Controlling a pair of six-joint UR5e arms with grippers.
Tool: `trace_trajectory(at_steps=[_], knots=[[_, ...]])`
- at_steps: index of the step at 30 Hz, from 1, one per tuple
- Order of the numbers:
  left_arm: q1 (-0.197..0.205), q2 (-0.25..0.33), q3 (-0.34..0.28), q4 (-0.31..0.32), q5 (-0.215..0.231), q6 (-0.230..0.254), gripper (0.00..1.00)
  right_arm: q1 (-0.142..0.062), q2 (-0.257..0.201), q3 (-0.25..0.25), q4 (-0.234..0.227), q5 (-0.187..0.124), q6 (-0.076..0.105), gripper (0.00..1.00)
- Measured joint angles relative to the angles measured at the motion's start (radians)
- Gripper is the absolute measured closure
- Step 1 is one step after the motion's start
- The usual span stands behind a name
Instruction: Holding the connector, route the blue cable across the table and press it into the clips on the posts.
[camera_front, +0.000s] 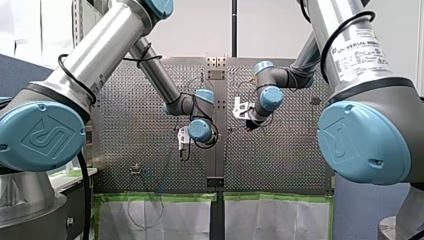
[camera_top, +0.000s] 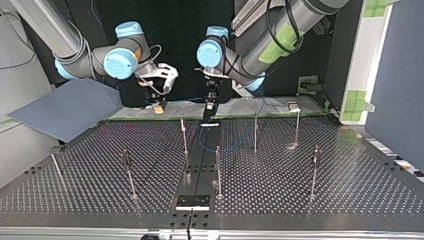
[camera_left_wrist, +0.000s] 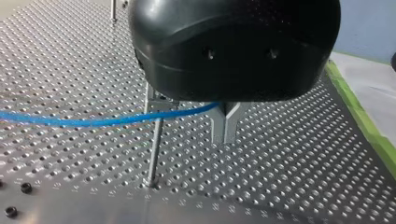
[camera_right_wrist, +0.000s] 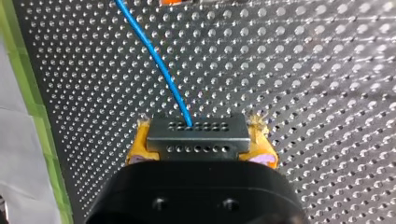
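Perforated metal tabletop (camera_left_wrist: 303, 177) is seen below both arms. The connector (camera_right_wrist: 197, 137) is pinched by the right claw (camera_right_wrist: 201, 142) between yellow pads (camera_right_wrist: 137, 150). The blue cable (camera_left_wrist: 93, 122), judged light and limp, is nipped by the left claw (camera_left_wrist: 226, 128), fingers pressed together, beside a post (camera_left_wrist: 154, 149); a hold close to the post is judged best.

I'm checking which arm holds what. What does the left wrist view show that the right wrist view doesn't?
Only the left wrist view: my left claw shut on the blue cable beside a post. Only the right wrist view: my right claw gripping the connector with yellow pads. Both: the blue cable over the perforated table, green tape along the table edge.
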Motion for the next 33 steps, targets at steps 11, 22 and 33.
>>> trace_trajectory(at_steps=[11, 22, 33], knots=[[0.007, -0.001, 0.059, -0.002, 0.048, -0.015, 0.99, -0.033, 0.004, -0.003, -0.039, -0.03, 0.012, 1.0], [0.012, -0.049, 0.143, -0.054, 0.088, -0.026, 0.99, -0.062, 0.025, -0.005, -0.067, -0.069, 0.021, 1.0], [0.022, -0.12, 0.236, -0.093, 0.109, -0.029, 0.99, -0.09, 0.059, -0.026, -0.085, -0.079, 0.03, 1.0]])
